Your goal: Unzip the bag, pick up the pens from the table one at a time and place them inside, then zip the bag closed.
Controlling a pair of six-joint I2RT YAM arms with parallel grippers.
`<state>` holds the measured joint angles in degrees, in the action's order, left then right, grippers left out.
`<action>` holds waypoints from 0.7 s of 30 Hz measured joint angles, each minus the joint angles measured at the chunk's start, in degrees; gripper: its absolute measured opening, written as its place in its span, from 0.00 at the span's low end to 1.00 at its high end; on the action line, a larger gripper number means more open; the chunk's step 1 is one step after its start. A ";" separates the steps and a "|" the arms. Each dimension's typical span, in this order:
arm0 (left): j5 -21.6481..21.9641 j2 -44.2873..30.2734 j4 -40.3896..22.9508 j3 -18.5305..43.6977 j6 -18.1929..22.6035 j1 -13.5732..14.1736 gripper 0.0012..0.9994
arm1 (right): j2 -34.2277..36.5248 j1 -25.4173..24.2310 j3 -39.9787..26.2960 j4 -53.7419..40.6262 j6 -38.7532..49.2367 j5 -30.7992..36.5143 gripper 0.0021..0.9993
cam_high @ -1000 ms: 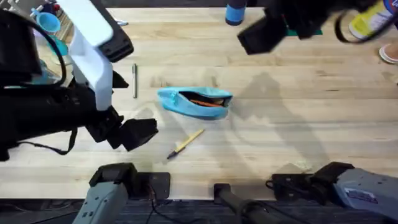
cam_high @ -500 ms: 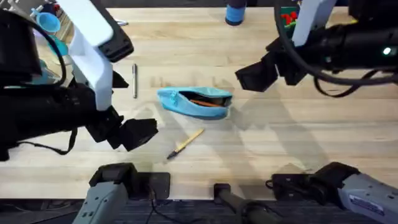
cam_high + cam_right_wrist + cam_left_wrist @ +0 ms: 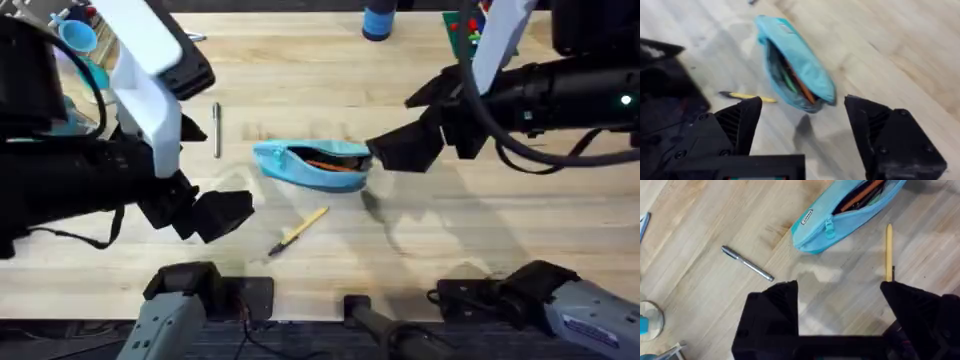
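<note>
Black fingers of the right gripper (image 3: pixel 378 152), spread and empty, hover just right of the unzipped bag (image 3: pixel 313 164). The left gripper (image 3: pixel 225 212), equally open and empty, hangs at the bag's lower left, near the wooden pen (image 3: pixel 299 231); the silver pen (image 3: pixel 216 129) lies left of the bag on the table (image 3: pixel 450 230).

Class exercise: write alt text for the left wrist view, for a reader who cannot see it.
An unzipped light blue bag lies on a wooden table, holding some items. A silver pen lies to one side of it and a tan pen to the other; the open left gripper hangs above the table.
</note>
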<state>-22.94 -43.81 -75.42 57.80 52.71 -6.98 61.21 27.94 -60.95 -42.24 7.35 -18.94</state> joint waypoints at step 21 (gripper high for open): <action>4.04 -0.96 8.80 0.00 -4.43 0.00 1.00 | -0.85 0.00 0.00 -2.44 -0.02 -10.71 1.00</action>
<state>-18.90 -44.77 -66.62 57.80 48.28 -6.98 60.36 27.94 -60.95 -44.69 7.33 -29.65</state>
